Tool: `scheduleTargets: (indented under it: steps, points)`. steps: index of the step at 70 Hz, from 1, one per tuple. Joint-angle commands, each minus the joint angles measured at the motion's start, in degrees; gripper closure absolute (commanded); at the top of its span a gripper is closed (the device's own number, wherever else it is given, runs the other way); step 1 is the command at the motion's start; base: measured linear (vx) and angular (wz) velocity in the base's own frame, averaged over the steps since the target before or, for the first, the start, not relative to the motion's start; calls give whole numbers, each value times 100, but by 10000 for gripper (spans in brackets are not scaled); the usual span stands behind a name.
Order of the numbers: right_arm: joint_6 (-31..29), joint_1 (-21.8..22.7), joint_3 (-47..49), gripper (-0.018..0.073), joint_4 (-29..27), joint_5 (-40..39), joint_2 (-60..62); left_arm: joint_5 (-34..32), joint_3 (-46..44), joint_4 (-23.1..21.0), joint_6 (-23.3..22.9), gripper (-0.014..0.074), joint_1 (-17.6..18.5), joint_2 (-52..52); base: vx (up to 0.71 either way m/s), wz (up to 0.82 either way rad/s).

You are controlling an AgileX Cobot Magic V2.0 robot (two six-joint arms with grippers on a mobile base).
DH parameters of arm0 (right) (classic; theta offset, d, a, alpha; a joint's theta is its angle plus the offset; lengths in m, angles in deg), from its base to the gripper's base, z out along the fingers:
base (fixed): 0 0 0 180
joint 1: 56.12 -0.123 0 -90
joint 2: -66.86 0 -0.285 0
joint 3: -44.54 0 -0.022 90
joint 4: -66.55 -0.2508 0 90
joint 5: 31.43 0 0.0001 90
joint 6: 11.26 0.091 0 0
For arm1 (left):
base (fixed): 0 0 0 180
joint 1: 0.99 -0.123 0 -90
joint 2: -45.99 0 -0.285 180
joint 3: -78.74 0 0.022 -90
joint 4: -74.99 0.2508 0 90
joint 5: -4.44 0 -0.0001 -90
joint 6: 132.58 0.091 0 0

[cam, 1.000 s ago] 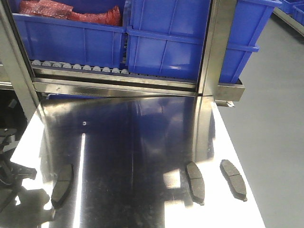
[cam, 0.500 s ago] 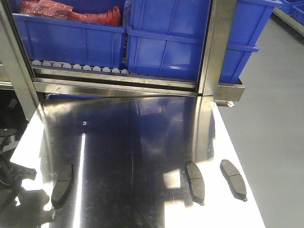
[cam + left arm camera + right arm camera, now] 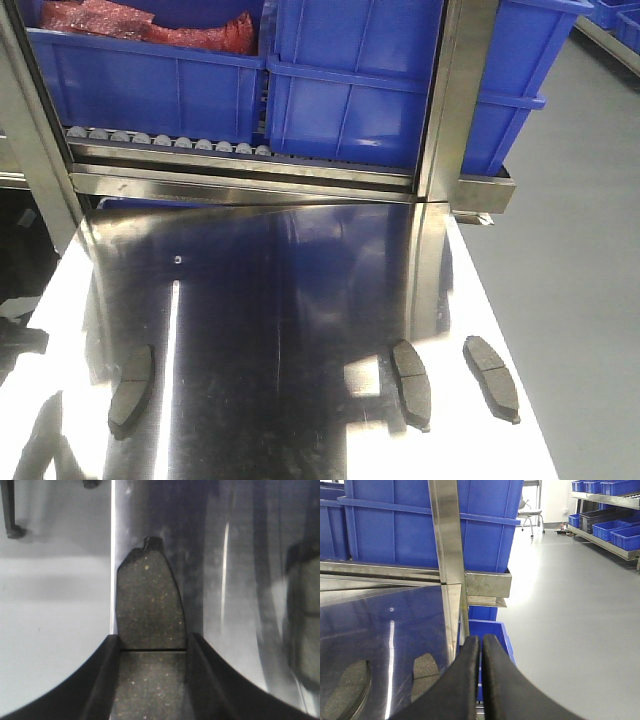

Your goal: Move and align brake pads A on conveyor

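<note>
A brushed-steel roller rack (image 3: 250, 170) is seen across the far side. It is loaded with large blue plastic bins (image 3: 350, 90), and crumpled red material (image 3: 150, 25) is held in the leftmost of them. In front of the rack a shiny steel counter (image 3: 290, 300) is spread, and a smooth grey floor (image 3: 580, 220) is seen to its right. In the right wrist view, 1 more blue bin (image 3: 492, 630) is seen lower down, beyond the counter's right edge.

The black left gripper (image 3: 152, 639) is closed around the held brake pad (image 3: 149, 605), a small, flat, curved dark-grey piece with a speckled face. Its 2 fingers (image 3: 102, 680) are pressed against the pad's long sides at the groove across its middle. The pad's tabbed end is pointed away from the wrist, just inside the counter's bright edge. It is lifted off the steel.

The black right gripper (image 3: 481, 639) is pressed together with nothing between its fingers, and it is held at the counter's right edge.

3 more dark-grey pads of the same shape are laid flat on the counter near its front. The left brake pad (image 3: 131, 390) is placed close to the left edge, well apart from the others. The middle brake pad (image 3: 411, 385) and the right brake pad (image 3: 491, 377) are set side by side, near each other but apart, with their long axes roughly parallel.
</note>
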Motion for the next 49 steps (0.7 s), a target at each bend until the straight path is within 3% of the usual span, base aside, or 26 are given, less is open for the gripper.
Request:
scheduleTargets:
  steps: [1, 32, 49]
  points:
    - [-16, 29, -28, 560, 42, -442, 61, -371, 160, -66, 0, 477, 20, 633, 0, 0]
    - [-16, 29, -28, 560, 42, -442, 61, -1401, 1327, -67, 271, 476, 20, 3380, 0, 0]
    - [-16, 29, -28, 560, 42, -442, 61, -930, 1381, -65, 271, 476, 20, 4054, 0, 0]
